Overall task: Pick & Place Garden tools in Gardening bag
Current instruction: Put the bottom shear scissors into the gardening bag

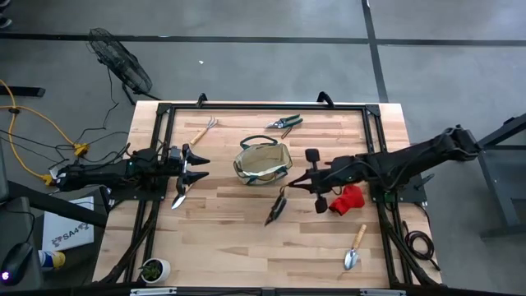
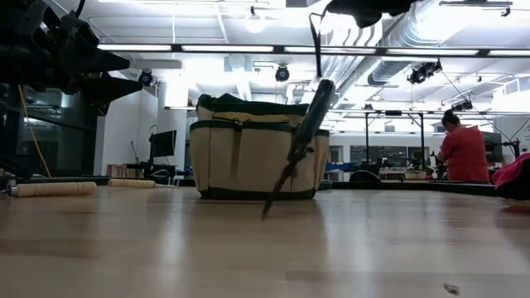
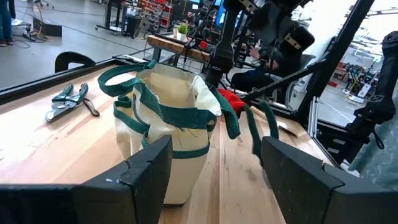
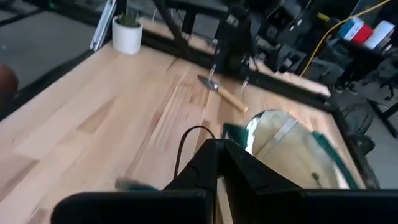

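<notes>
The left gripper (image 1: pixel 200 167) is held level, fingers spread wide; the right gripper (image 1: pixel 289 184) is clamped shut, pointing toward it.

1. Overhead view is showing even, soft light on the table (image 1: pixel 246 238); arms and tools are casting only faint, short shadows.
2. Low view is facing bright ceiling strip lights (image 2: pixel 248 48) that are blowing out to white; the gardening bag (image 2: pixel 255 157) is standing backlit, its near face dim.
3. Tabletop in the low view is catching a pale sheen, and its near part is going out of focus.
4. Left wrist view is bright; the near fingers (image 3: pixel 146 171) are looking soft and dark.
5. Right wrist view is looking blurry overall, with glare washing out the bag's inside.
</notes>
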Robot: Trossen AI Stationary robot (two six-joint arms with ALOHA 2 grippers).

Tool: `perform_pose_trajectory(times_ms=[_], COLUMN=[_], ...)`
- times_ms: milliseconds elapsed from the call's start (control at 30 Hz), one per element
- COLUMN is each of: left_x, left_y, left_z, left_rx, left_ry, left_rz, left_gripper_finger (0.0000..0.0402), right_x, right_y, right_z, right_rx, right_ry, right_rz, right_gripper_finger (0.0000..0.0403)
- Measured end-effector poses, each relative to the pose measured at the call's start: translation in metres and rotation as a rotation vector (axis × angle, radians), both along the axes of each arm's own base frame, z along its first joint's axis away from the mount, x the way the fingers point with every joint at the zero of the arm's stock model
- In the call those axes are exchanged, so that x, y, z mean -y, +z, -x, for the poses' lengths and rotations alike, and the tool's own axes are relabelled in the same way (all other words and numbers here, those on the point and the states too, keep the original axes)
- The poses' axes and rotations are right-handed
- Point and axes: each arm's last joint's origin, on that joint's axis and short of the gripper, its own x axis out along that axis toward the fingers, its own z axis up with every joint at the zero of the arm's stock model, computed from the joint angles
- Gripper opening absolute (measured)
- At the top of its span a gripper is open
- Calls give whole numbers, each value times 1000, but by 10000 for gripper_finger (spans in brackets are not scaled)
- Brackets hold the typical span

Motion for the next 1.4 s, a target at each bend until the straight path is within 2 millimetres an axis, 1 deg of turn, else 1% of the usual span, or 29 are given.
perform_pose_trajectory(times_ms=[233, 567, 967, 1267, 1400], left_x=[0, 0, 0, 0, 0], left_y=[0, 0, 0, 0, 0], left_z=[0, 0, 0, 0, 0], left_rx=[0, 0, 0, 0, 0], left_ry=[0, 0, 0, 0, 0], left_rz=[0, 0, 0, 0, 0], left_gripper_finger=[243, 243, 243, 243, 243], right_x=[1, 3, 11, 18, 22], right_y=[13, 23, 49, 59, 62], right_z=[4, 9, 37, 52, 56], right_rx=[91, 156, 264, 304, 317], right_ry=[-2, -11, -94, -202, -292], right_rz=[12, 27, 44, 81, 102], right_gripper_finger=[5, 5, 5, 5, 5])
